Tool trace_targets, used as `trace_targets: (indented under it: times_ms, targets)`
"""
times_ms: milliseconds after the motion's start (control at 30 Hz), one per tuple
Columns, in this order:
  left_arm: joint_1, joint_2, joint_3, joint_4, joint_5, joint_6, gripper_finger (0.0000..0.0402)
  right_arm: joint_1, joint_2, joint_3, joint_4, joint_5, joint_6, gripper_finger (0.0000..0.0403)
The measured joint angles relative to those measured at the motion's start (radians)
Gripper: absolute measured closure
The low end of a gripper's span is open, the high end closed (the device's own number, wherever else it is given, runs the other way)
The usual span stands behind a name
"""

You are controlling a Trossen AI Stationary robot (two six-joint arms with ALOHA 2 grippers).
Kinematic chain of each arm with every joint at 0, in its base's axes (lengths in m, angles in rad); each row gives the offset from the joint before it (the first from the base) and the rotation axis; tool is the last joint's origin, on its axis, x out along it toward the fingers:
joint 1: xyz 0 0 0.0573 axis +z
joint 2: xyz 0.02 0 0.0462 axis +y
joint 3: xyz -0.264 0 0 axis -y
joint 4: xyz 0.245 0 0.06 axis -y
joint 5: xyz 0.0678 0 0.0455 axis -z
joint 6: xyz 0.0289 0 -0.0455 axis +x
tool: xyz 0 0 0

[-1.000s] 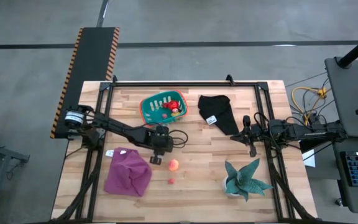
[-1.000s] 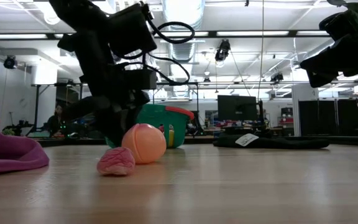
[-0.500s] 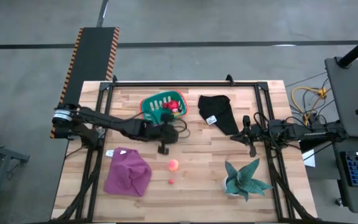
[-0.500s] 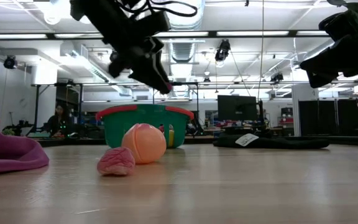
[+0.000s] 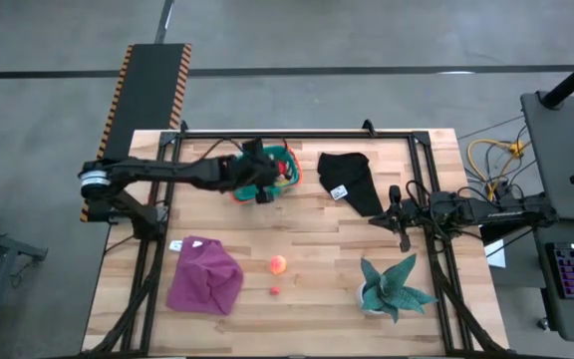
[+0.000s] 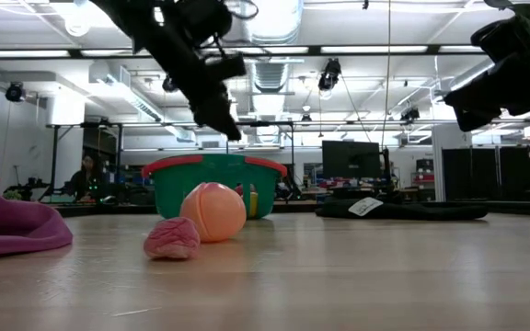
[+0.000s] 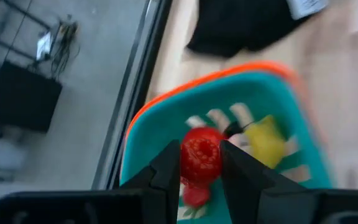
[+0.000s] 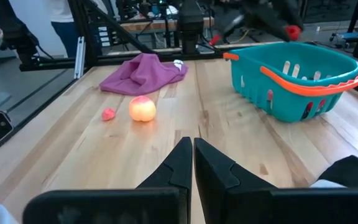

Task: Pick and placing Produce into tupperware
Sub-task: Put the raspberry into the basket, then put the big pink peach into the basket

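The left claw [image 7: 201, 163] is clamped on a red strawberry [image 7: 200, 155] and hangs directly above the tupperware [image 5: 237, 182], which sits toward the worktop's far edge, left of centre; the wrist view looks straight down past the berry onto the teal floor, its pale ribs, a yellow piece [image 7: 265, 138] and another red piece [image 7: 195, 195] already inside. So the drop, by my reading, is straight down: the tupperware lies under the claw, not to either side, and its orange rim [image 7: 216, 78] rings the spot with room to spare, leaving nothing in the way. Nearer the front, the purple cloth [image 5: 205, 275] lies left of the peach [image 5: 279, 264] and the small pink piece [image 5: 274, 291], both still out on the worktop [image 5: 317, 239] and well apart from the tupperware; the left arm looks the nearer for them. Right of the tupperware lies the black cloth [image 5: 352, 181], then the teal plant [image 5: 395, 285] at the front. The right claw [image 8: 193, 163] waits at the right side, fingers together and empty.
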Motion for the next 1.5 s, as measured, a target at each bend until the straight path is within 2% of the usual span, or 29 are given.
trace_targets:
  times_ms: [133, 267, 700, 1267, 1500]
  targets:
    - [0.064, 0.017, -0.01, 0.0, 0.018, 0.0, 0.0329, 0.0, 0.006, 0.0, 0.0, 0.0, 0.0, 0.0394]
    - [0.111, 0.041, -0.016, -0.01, 0.086, -0.003, 0.0329, 0.0, 0.01, 0.0, 0.0, 0.0, 0.0, 0.0394]
    - [0.129, 0.103, -0.029, -0.017, 0.107, -0.006, 0.0326, 0.0, 0.015, 0.0, -0.001, 0.0, 0.0, 0.0394]
    - [0.129, 0.105, -0.029, -0.013, 0.104, -0.009, 0.0263, 0.0, 0.015, 0.0, 0.0, 0.0, 0.0, 0.0394]
    - [0.11, 0.091, -0.002, -0.014, 0.102, 0.008, 0.0218, 0.0, 0.015, 0.0, 0.0, 0.0, 0.0, 0.0394]
